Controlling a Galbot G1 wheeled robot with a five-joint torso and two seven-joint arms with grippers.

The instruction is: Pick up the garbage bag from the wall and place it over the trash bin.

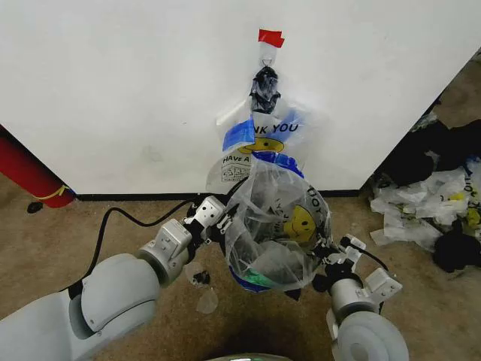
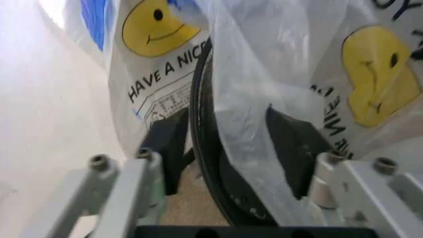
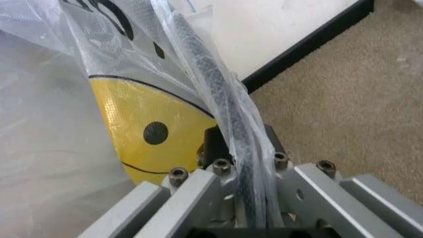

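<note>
The garbage bag, thin and see-through with a yellow smiley, is draped over the trash bin, whose dark rim shows under the film. The bin stands on the carpet close to the wall. My left gripper is at the bin's left side, open, its black pads straddling the rim and the film. At the right side, my right gripper is shut on the garbage bag where it folds over the rim.
A second smiley bag hangs on the wall from a hook under red tape, with a black knotted wad. A red cylinder leans at the left. Loose bags lie on the carpet at the right.
</note>
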